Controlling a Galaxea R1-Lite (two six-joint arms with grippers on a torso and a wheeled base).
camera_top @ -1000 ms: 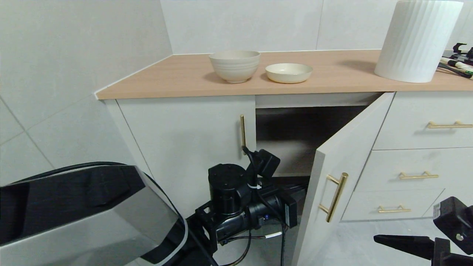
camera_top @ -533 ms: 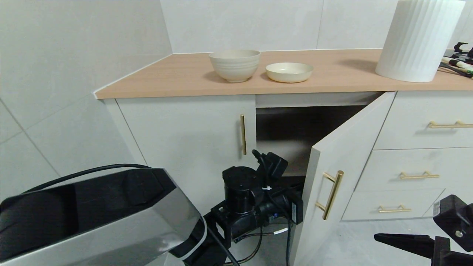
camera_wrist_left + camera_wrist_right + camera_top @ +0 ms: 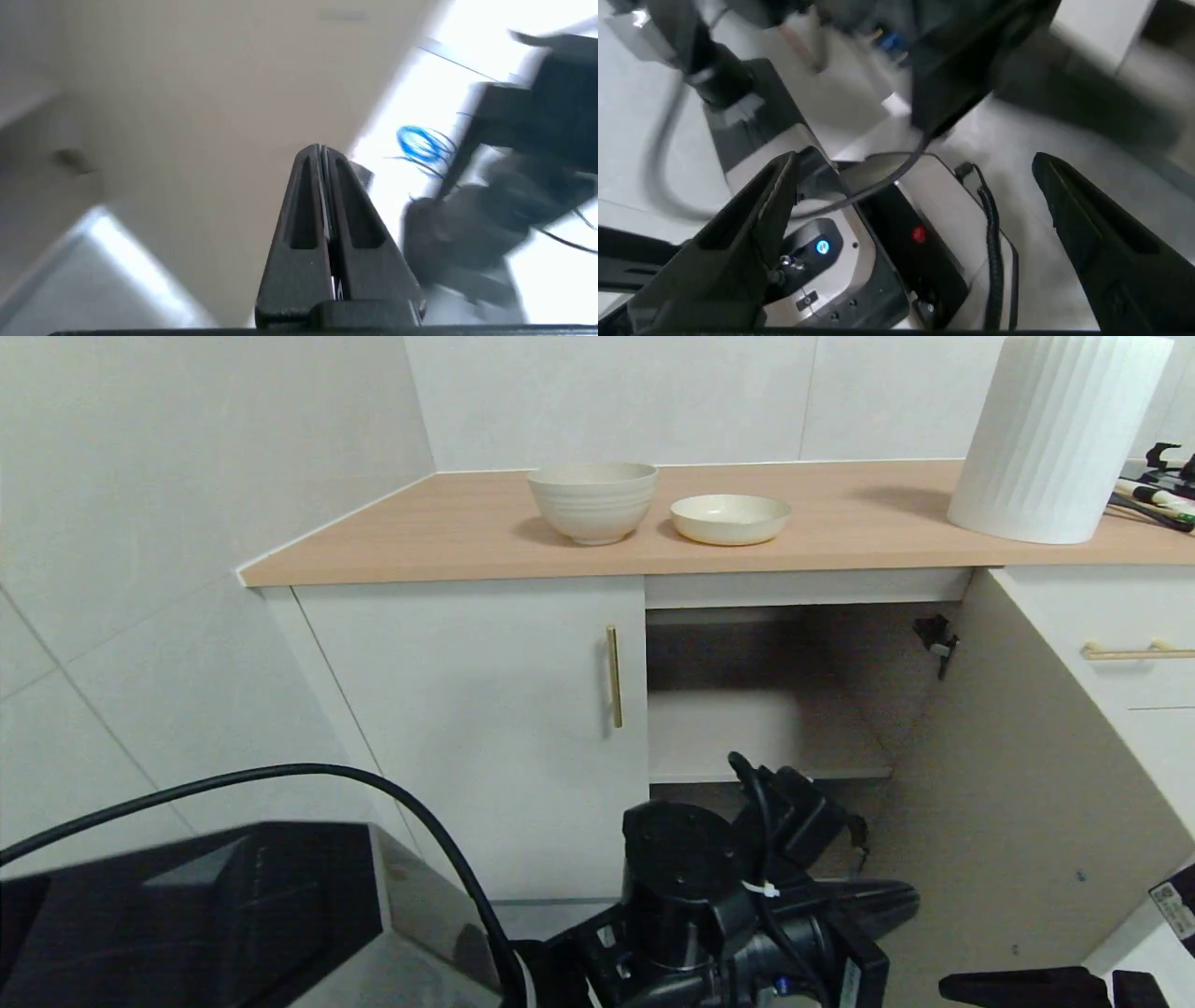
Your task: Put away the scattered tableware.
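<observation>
A ribbed cream bowl [image 3: 593, 502] and a small cream plate [image 3: 730, 518] stand side by side on the wooden counter [image 3: 439, 537]. Below them the cabinet's right door [image 3: 1008, 784] hangs wide open, baring an inner shelf [image 3: 766, 737]. My left gripper [image 3: 904, 899] is low in front of that opening, its fingers [image 3: 320, 215] shut with nothing between them. My right gripper [image 3: 910, 224] is open and empty near the floor; one finger [image 3: 1013, 987] shows at the head view's lower right.
A tall white ribbed cylinder [image 3: 1060, 434] stands on the counter's right, with utensils [image 3: 1158, 497] beyond it. The left cabinet door [image 3: 467, 728] is closed, with a gold handle [image 3: 613, 677]. Drawers with gold handles [image 3: 1134, 651] lie right of the open door. Tiled wall on the left.
The right cabinet door has swung from half open to wide open. My left arm has moved right. The right gripper has moved slightly.
</observation>
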